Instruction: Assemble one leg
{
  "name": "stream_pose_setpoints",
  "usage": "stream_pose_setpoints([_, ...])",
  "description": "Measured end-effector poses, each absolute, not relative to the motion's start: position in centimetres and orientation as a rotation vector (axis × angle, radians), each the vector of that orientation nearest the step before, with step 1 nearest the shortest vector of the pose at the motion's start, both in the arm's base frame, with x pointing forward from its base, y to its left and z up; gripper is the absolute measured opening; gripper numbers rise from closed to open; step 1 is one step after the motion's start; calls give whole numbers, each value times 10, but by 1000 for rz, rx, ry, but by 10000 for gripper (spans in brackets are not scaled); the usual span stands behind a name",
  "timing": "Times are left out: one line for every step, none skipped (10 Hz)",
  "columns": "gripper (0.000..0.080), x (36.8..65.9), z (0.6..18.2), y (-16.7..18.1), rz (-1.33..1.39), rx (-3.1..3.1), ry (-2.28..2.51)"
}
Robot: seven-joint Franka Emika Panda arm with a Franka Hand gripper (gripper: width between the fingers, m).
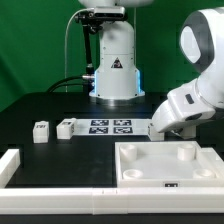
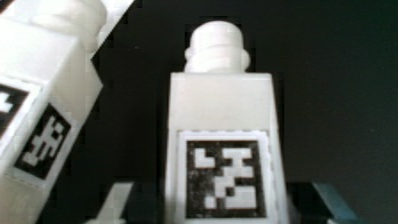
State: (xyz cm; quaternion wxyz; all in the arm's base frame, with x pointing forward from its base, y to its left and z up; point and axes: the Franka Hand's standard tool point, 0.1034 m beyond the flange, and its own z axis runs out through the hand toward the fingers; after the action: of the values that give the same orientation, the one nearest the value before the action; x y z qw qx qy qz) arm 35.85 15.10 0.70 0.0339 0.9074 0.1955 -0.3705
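In the wrist view a white leg (image 2: pixel 222 120) with a black-and-white tag on its side and a rounded peg at its far end lies on the black table. It lies between my fingers. My gripper (image 2: pixel 226 208) is closed on the leg. A second tagged leg (image 2: pixel 45 90) lies close beside it. In the exterior view my gripper (image 1: pixel 160 127) is low at the table, right of the marker board, and the hand hides the held leg. Two more legs (image 1: pixel 40 131) (image 1: pixel 65 127) stand at the exterior view's left.
The marker board (image 1: pixel 112 126) lies mid-table in front of the robot base. The large white tray-like tabletop (image 1: pixel 200 172) sits at the front right, just in front of my hand. A white rail (image 1: pixel 12 164) runs along the front and left edges.
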Motion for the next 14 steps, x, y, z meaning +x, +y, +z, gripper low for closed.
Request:
stream_pose_setpoints([290,360,19,149,-1153,2774,568])
stream_pose_setpoints([290,365,37,149,-1148,2765,555])
stream_pose_setpoints([290,369,46,148,-1145,2765,547])
stream_pose_setpoints([290,379,55,145,-1115,2783,530])
stream_pose_setpoints([290,385,65,139,-1116,2783,509])
stream_pose_setpoints([290,385,62,140,-1106,2789,510])
stream_pose_setpoints([290,392,57,143,-1005,2840,521])
stream_pose_setpoints([290,398,58,143,-793,2926,527])
stream_pose_setpoints([290,395,59,142,-690,2960,532])
stream_pose_setpoints([290,402,58,144,-501,3018,541])
stream_pose_setpoints([290,403,60,142,-349,3055,547])
stream_pose_setpoints([290,410,70,127,-249,3071,550])
stream_pose_setpoints([290,421,82,112,-191,3082,513])
stream_pose_setpoints([290,437,92,103,-2,3103,513])
